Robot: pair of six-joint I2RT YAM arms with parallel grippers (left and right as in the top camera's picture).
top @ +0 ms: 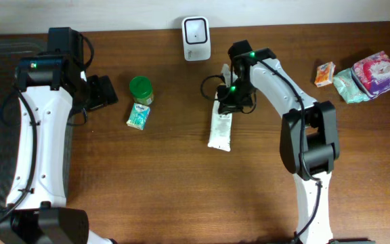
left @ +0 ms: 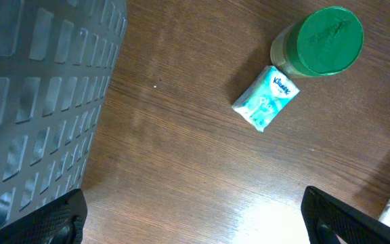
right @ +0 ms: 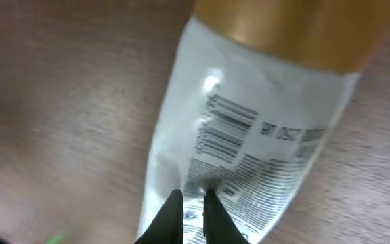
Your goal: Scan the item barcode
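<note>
We see our right gripper (right: pixel 191 211) narrowed, over the middle of the pouch (top: pixel 221 132), which lies mid-table below the scanner (top: pixel 196 30), barcode (right: pixel 223 132) up; our left gripper (left: pixel 193 220) gapes wide, empty

The small teal-and-white tissue pack (left: pixel 265 99) bears the brand name "Kleenex" in blue script. The white soft tube with a gold-coloured end (right: pixel 249 135) carries a black barcode (right: pixel 221 132) and, beside it, upside-down print that seems to begin "250". The finer lines of print below are too blurred to read.
</note>
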